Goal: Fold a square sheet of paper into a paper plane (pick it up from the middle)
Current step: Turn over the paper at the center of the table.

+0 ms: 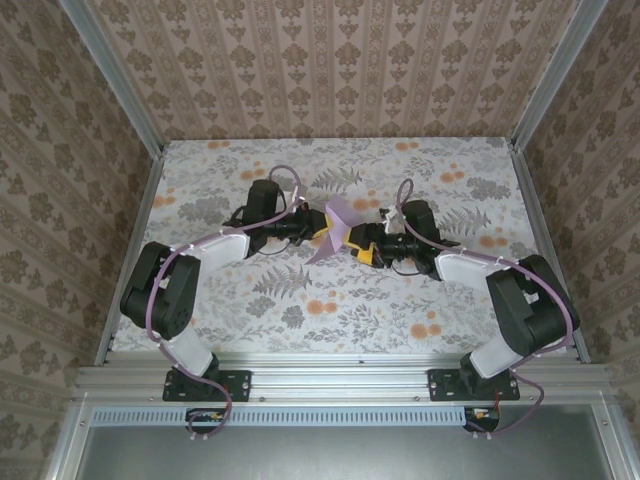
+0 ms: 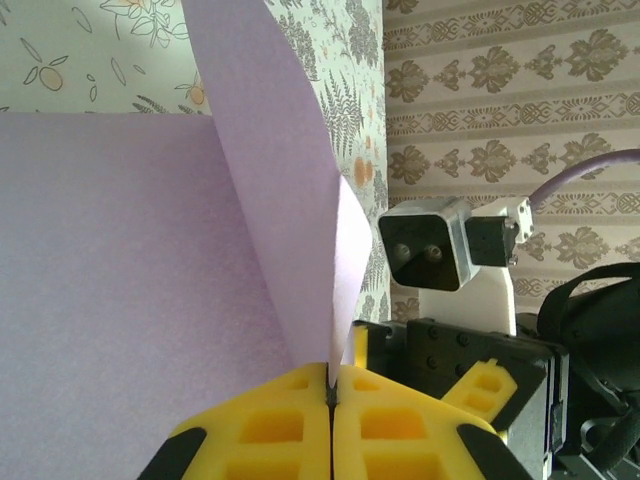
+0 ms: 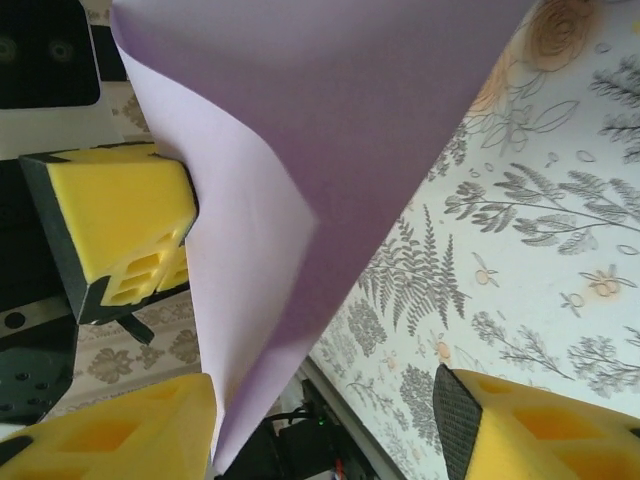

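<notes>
Closest to the lens in the left wrist view: yellow honeycombed finger pads [image 2: 260, 435] of the left gripper [image 2: 331, 385], clenched flat against each other, with the thin pale lilac square sheet of paper [image 2: 120, 280] pinched in the seam between them. Rising from that pinch as a broad flat panel on the left and a curled flap on the right, bent along a soft fold rather than lying flat. Just behind, the right arm's white and grey wrist block [image 2: 445, 245].

In the right wrist view, right gripper [image 3: 322, 400] released, two yellow fingers [image 3: 540, 425] spread wide at the bottom corners. Lilac sheet hanging from the top into that gap, lower point right beside the left-hand finger; contact there impossible to tell. At the sheet's far side, the left gripper's shut yellow pads.

From above, both grippers nose to nose over the middle of the floral-patterned tabletop [image 1: 400, 300]. Sheet held up between them, tilted, one corner pointing down toward the near edge; touching the tabletop or not, unclear.
</notes>
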`<state>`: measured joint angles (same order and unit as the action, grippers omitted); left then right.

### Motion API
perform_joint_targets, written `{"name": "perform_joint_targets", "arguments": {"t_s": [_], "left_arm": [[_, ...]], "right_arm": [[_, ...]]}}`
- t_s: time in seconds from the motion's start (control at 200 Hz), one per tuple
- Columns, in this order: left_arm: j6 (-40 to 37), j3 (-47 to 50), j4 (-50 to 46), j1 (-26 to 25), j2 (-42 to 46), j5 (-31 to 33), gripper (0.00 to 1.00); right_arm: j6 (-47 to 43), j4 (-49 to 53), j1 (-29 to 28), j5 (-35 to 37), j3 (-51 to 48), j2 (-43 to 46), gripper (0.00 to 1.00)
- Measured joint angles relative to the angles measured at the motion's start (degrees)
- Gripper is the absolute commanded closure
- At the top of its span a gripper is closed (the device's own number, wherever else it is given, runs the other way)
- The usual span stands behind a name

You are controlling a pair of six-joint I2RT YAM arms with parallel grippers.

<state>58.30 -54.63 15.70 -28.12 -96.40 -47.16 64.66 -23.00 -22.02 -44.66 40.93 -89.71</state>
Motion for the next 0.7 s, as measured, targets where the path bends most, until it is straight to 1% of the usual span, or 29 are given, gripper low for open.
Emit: {"name": "perform_joint_targets", "arguments": {"t_s": [0.115, 0.21, 0.345, 0.47, 0.7], "left_arm": [[0.02, -0.02, 0.26, -0.35, -0.20, 0.02, 0.93], [0.02, -0.02, 0.33, -0.39, -0.26, 0.04, 0.93], [0.02, -0.02, 0.59, -0.39, -0.26, 0.24, 0.93], [0.02, 0.04, 0.61, -0.28, -0.26, 0.48, 0.93], [0.02, 1.25, 1.09, 0.13, -0.26, 0.52, 0.90]], "right_arm": [[4.63, -5.79, -2.10, 0.90, -0.02, -2.32, 0.35], [8.44, -10.99, -2.97, 1.03, -0.07, -4.63, 0.36], [12.24, -15.08, -3.06, 1.55, -0.17, -6.27, 0.42], [13.86, -17.57, -3.04, 2.05, -0.55, -6.27, 0.48], [15.47, -18.58, -2.99, 2.43, -1.57, -6.27, 0.60]]}}
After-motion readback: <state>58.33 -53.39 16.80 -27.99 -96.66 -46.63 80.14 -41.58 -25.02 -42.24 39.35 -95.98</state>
